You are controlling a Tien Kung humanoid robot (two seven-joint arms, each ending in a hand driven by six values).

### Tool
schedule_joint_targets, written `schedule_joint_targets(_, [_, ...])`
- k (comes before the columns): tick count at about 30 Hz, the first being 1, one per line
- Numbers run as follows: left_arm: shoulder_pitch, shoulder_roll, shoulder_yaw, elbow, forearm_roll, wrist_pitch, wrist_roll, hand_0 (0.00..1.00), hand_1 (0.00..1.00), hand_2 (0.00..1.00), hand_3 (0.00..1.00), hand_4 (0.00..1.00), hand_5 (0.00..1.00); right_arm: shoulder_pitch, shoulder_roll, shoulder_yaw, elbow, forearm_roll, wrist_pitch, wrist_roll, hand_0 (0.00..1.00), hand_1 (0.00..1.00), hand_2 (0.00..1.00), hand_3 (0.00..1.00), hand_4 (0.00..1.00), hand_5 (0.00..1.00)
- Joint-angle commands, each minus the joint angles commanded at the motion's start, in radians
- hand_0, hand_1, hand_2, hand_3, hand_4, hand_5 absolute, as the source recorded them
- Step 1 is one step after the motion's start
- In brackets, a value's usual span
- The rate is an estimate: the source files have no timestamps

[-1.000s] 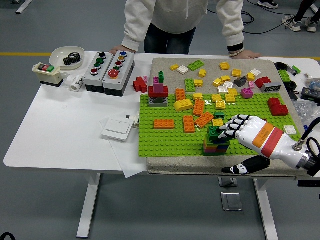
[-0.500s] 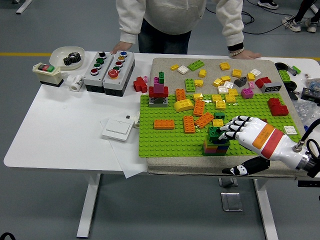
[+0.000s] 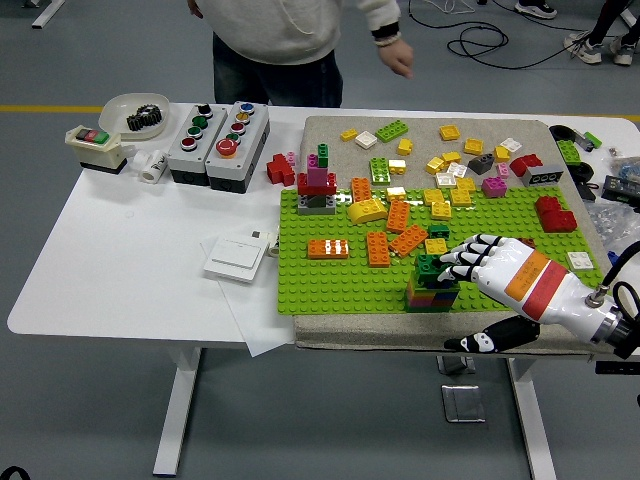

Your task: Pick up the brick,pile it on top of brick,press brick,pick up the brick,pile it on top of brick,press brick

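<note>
Brick stack: a short tower near the front edge of the green baseplate; dark green bricks on top, a multicoloured layer under them. It stands in the same spot as half a second ago.
Right hand: white, with black-jointed fingers, coming in from the lower right. Its fingers are stretched forward and slightly fanned, the tips lying on the top green brick and the palm just to the right of the stack. It grips nothing; it lies flat against the brick. Its pose is nearly the same as in the earlier frame, shifted only a touch.
Right thumb: black, low and apart from the fingers, at the front edge of the grey mat.
Left hand: out of view.
Person: now stands further left at the far side of the table. Both hands have come off the table edge, where they rested before. One hand hangs in the air above the far edge of the mat.
Loose bricks: orange bricks lie left of the stack on the baseplate; a yellow curved brick lies behind them. None has moved.
Red-and-pink tower: at the far-left corner of the baseplate, unchanged.
Button boxes: on the white table, left of the mat, where they were.
</note>
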Motion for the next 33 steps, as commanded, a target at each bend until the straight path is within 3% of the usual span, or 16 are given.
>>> schedule_joint_targets(11, [0.000, 0.001, 0.001, 0.000, -0.002, 0.000, -0.001, 0.669, 0.725, 0.732, 0.586, 0.668, 0.658, -0.002, 0.000, 0.006, 0.003, 0.002, -0.008, 0.000, 0.747, 0.686, 0.728, 0.662, 0.963, 0.815])
schedule_joint_targets(23, [-0.002, 0.001, 0.007, 0.000, -0.012, 0.002, -0.002, 0.669, 0.725, 0.731, 0.586, 0.668, 0.658, 0.002, -0.003, 0.032, 0.019, 0.038, -0.048, 0.009, 0.765, 0.695, 0.732, 0.664, 0.961, 0.815])
schedule_joint_targets(33, [-0.001, 0.000, 0.009, 0.000, -0.018, 0.003, -0.004, 0.669, 0.725, 0.731, 0.586, 0.668, 0.658, 0.005, 0.003, 0.112, 0.015, 0.090, -0.065, 0.021, 0.769, 0.698, 0.732, 0.661, 0.958, 0.815])
